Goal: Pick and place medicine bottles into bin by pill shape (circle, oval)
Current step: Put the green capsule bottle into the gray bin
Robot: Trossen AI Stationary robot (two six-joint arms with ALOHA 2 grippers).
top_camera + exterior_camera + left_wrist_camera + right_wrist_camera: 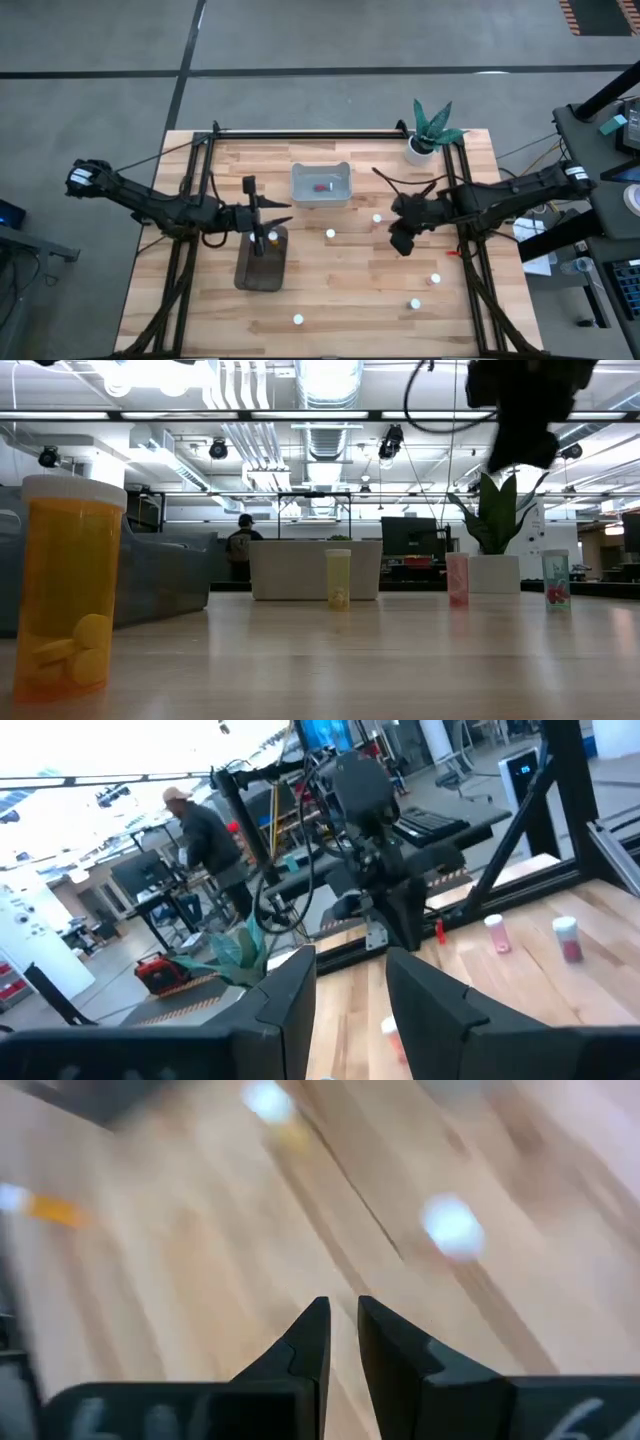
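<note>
We are finding no writing we can read on any bottle; the labels are too small to make out. Our left gripper (262, 238) is hovering above the dark grey rectangular bin (261, 262), its fingers (290, 1005) parted with nothing between them. Our right gripper (401, 243) is hanging over the light wooden slatted table (340, 300), its fingers (312, 1342) drawn nearly together around nothing. The small white-capped medicine bottles (330, 234) are standing scattered on the table, well apart from each other, between and in front of the two bins. The nearest amber-orange bottle (68, 592) is showing pale pills, its base resting on the table. The light grey rectangular plastic bin (321, 184) is holding something reddish that we cannot identify.
</note>
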